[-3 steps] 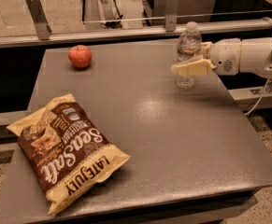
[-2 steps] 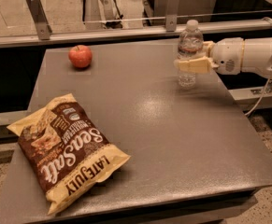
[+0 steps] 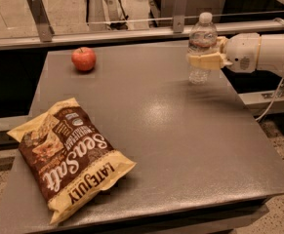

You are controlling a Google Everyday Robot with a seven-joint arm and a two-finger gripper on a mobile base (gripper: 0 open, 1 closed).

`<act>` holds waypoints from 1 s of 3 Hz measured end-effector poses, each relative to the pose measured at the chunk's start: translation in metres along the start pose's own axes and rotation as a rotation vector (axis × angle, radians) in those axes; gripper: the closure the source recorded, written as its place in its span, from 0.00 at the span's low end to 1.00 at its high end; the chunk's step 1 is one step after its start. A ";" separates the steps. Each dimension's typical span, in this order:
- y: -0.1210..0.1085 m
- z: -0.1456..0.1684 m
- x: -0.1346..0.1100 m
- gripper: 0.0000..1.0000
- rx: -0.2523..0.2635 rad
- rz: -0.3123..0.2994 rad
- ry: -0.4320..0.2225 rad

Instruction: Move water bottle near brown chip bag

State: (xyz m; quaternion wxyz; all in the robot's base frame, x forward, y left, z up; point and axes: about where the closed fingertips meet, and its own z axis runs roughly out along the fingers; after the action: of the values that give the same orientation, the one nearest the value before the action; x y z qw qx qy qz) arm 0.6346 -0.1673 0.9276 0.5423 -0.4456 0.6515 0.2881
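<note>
The water bottle (image 3: 202,38), clear and ribbed with a white cap, stands upright at the far right of the grey table (image 3: 180,130). My gripper (image 3: 203,60) reaches in from the right and is shut around the bottle's middle, one tan finger (image 3: 200,61) crossing its front. The bottle's base is at or just above the tabletop. The brown chip bag (image 3: 68,157), with white "Sea Salt" script, lies flat at the near left corner, far from the bottle.
A red apple (image 3: 84,58) sits at the far left of the table. A metal rail (image 3: 107,33) with upright posts runs behind the far edge. My white arm (image 3: 261,52) and a cable hang off the right side.
The gripper has closed in on the bottle. Bottle and gripper have shifted slightly up and to the right. The bag and apple have not moved.
</note>
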 end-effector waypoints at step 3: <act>0.087 0.092 -0.025 1.00 -0.183 0.023 -0.102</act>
State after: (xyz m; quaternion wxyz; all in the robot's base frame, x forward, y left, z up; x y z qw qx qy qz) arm 0.5986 -0.0435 0.9197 0.5284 -0.4705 0.5992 0.3747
